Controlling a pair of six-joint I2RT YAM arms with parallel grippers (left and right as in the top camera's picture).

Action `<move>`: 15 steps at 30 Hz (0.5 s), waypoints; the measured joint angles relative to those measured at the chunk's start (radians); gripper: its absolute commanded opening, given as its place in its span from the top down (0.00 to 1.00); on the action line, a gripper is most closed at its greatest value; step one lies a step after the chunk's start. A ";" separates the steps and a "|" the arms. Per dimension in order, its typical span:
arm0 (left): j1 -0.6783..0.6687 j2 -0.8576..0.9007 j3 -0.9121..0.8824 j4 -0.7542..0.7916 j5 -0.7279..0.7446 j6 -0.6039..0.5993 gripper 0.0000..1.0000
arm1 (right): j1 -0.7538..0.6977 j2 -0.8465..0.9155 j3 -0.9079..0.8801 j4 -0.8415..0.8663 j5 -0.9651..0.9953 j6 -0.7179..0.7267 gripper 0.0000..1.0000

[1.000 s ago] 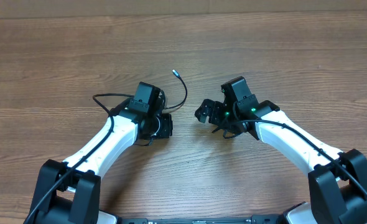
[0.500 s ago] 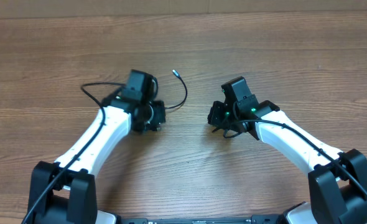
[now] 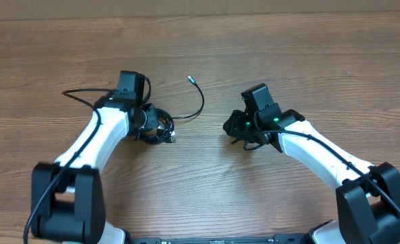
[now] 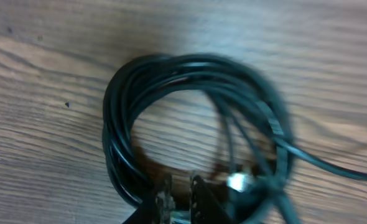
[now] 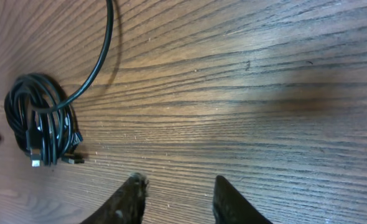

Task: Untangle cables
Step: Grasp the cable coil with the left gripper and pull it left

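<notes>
Thin black cables point(image 3: 163, 127) lie in a tight flat coil, left of frame centre. One loose strand arcs to the upper right, ending in a silver plug tip point(image 3: 191, 79).

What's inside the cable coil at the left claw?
Bare table shows inside the coiled cables; a silver plug tip sits at their edge. The left claw hides the strands it pinches.

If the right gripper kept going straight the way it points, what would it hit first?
Probably the bare wooden table: the right gripper aims at plain wood, with the coiled black cable off to its side. Depth is unclear.
</notes>
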 measured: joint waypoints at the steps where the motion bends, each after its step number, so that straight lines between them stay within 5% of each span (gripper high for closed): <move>1: 0.000 0.021 0.000 0.000 -0.006 0.000 0.91 | 0.000 0.000 0.000 0.001 0.000 0.000 0.61; 8: 0.000 0.123 0.000 -0.049 0.037 -0.003 0.96 | 0.000 0.000 0.000 0.001 0.000 0.000 0.54; 15: 0.000 0.127 0.001 -0.098 0.282 0.001 0.96 | 0.000 0.000 0.000 0.001 0.000 -0.001 0.50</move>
